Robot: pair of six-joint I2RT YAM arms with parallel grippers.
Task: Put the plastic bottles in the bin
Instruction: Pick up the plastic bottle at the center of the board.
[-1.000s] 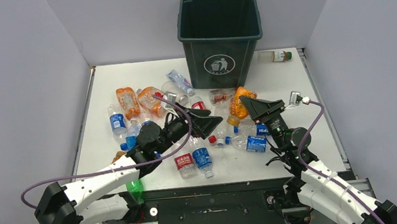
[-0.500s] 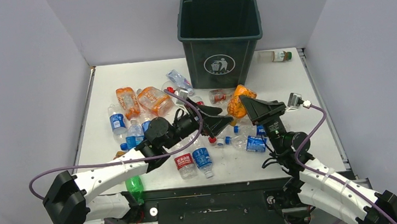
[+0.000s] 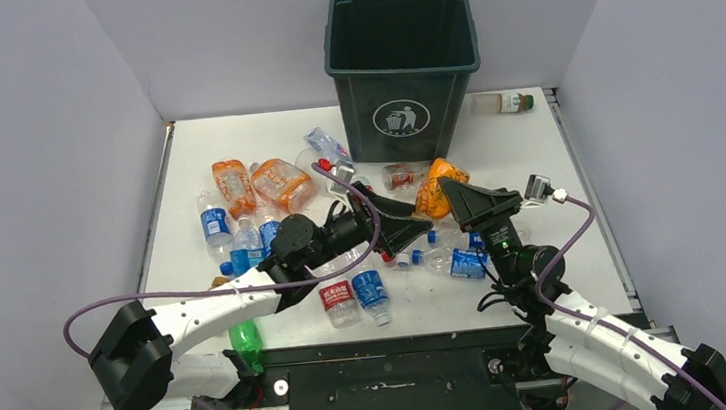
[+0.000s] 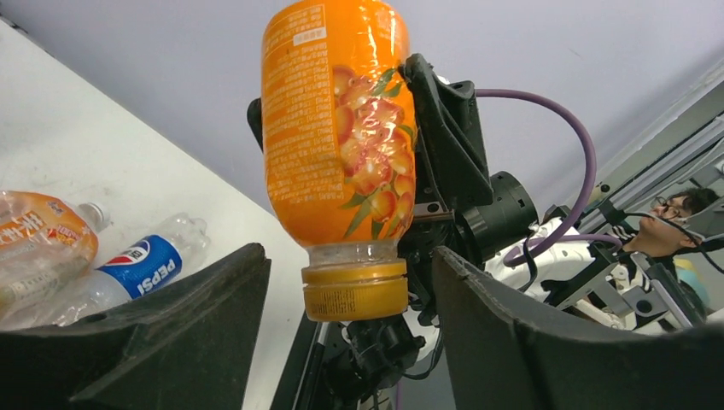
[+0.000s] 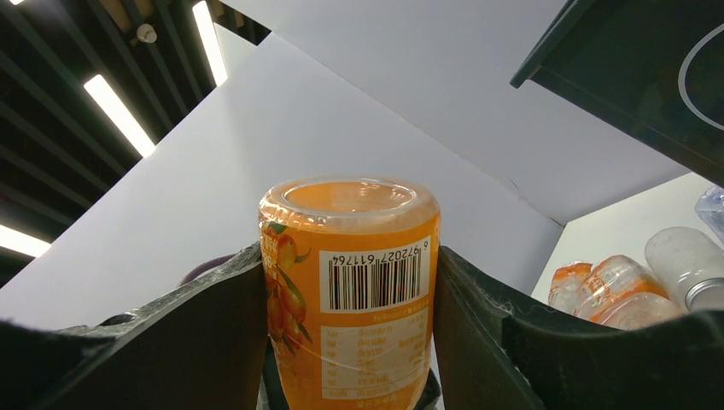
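While the right gripper is clamping an orange juice bottle by its labelled body, both fingers pressing flat against its sides, the left gripper is hovering with its jaws apart around that bottle's orange cap. A gap is showing on each side of the cap, so nothing there is touching. From above, the bottle is hanging off the white table near its centre, just at 6 o'clock of the bin, with the cap pointing toward 7 o'clock into the left jaws. The dark green bin is standing upright at the table's 12 o'clock edge, its white logo facing the arms. Most of the other plastic bottles are lying scattered from 9 o'clock to the middle of the table. Among them, a crushed orange bottle is lying at about 10 o'clock and a green bottle is sitting at the 7 o'clock near edge. A Pepsi bottle is lying on its side below the left jaws, and a clear bottle is lying alone at the bin's 3 o'clock.
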